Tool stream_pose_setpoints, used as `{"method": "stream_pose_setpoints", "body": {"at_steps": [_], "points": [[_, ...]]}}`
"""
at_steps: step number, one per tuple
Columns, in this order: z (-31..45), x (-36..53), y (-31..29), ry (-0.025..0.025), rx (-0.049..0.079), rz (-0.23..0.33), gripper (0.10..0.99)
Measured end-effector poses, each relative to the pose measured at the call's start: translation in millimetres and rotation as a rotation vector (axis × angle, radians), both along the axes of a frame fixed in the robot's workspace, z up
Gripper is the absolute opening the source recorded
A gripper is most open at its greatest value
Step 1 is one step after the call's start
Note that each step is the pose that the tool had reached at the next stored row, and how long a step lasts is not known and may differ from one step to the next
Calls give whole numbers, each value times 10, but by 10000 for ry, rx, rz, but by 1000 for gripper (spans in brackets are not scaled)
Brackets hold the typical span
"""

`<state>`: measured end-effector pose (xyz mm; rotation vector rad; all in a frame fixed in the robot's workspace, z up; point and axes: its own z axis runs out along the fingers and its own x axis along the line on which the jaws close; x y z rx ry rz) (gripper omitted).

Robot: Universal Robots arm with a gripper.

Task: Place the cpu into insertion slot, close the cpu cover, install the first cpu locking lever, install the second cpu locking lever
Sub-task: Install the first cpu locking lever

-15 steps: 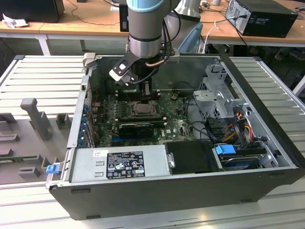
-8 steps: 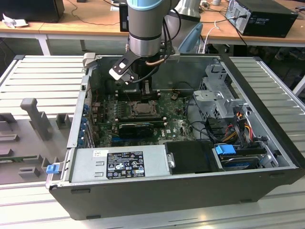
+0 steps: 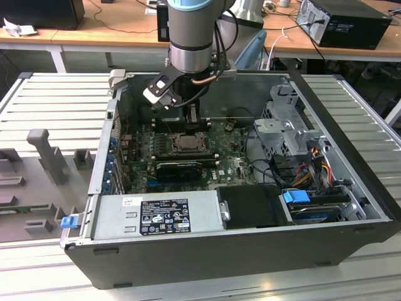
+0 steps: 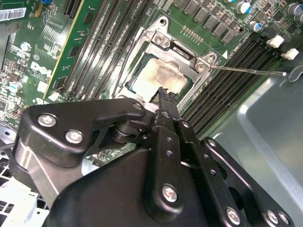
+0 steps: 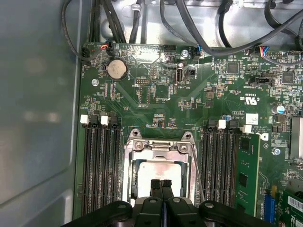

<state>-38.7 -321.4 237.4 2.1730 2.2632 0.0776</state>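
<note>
Grey arm [image 3: 191,37], black screw-studded tool [image 5: 161,183]

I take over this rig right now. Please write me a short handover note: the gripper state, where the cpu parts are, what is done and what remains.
Gripper: shut, holding nothing, fingertips close over the cpu; I cannot tell whether they touch it.
Cpu: seated in the insertion slot on the green board.
Cpu cover: down over the cpu, which shows through its window.
Done: cpu placed, cover closed.
Left: the locking levers. One lever sticks out free beside the slot, not latched; I cannot judge the other.
</note>
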Motion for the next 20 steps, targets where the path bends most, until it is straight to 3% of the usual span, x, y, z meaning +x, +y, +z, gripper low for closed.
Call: {"method": "stream_pose_setpoints", "body": {"at_steps": [20], "points": [[131,0,0,-1,1,-1,106]]}}
